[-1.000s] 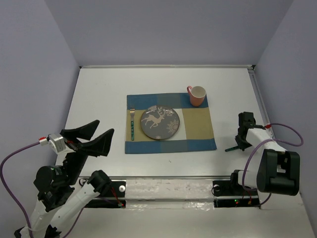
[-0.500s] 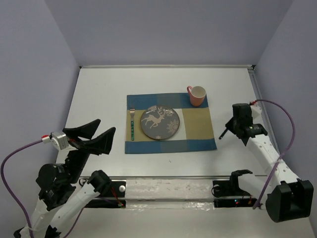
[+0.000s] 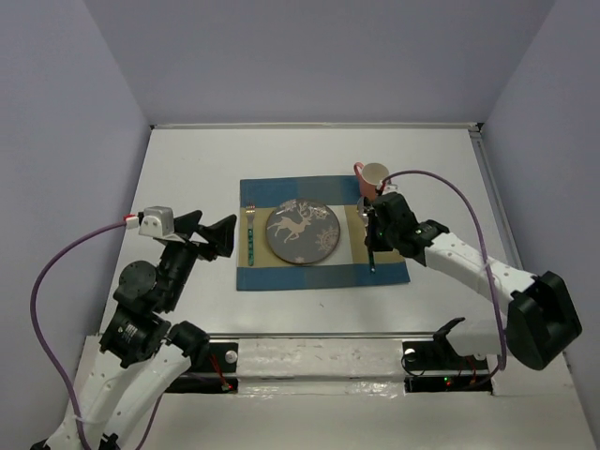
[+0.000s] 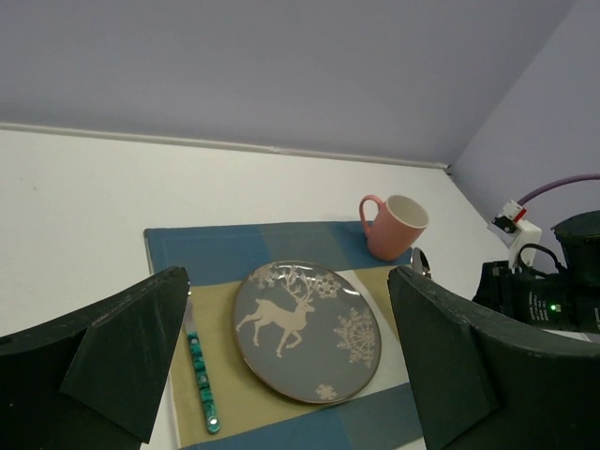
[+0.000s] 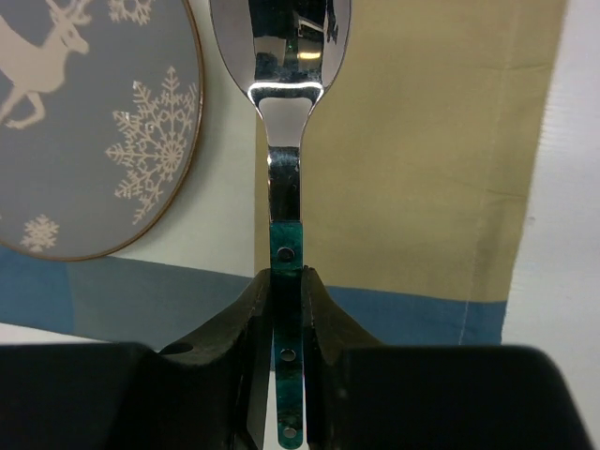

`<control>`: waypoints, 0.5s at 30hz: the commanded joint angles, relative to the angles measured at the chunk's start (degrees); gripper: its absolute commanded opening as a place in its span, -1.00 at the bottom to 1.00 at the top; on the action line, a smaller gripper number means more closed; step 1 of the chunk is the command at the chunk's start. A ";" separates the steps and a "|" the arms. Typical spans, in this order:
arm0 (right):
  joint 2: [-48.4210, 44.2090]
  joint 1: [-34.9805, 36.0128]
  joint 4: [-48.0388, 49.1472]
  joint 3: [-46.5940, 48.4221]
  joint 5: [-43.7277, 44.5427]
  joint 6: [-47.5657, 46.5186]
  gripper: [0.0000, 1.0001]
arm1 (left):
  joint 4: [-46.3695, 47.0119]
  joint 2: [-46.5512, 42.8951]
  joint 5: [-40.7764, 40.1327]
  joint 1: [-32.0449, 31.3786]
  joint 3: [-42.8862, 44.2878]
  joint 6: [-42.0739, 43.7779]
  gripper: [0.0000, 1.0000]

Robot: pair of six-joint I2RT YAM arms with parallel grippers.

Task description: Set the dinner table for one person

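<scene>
The right pincer is pressed together on the green handle of a spoon, its two fingers nearly meeting with only the handle between them. The spoon's shiny bowl points away from the pincer and lies over the checked placemat, just right of the grey reindeer plate; whether it touches the cloth cannot be told. The left pincer is spread wide and holds nothing, hovering near the placemat's left edge beside the fork. A pink mug stands at the placemat's far right corner. The white counter spans the whole workspace, carrying the placemat at its middle.
</scene>
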 commanded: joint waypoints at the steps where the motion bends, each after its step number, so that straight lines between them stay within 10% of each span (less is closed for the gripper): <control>1: 5.63 0.19 8.87 2.97 -4.72 -4.74 -1.00 | 2.92 3.30 1.12 2.52 0.19 0.86 0.98; 15: 22.60 -0.42 11.88 11.84 -1.31 -2.46 -1.00 | 3.28 5.77 1.82 4.55 0.19 0.86 0.98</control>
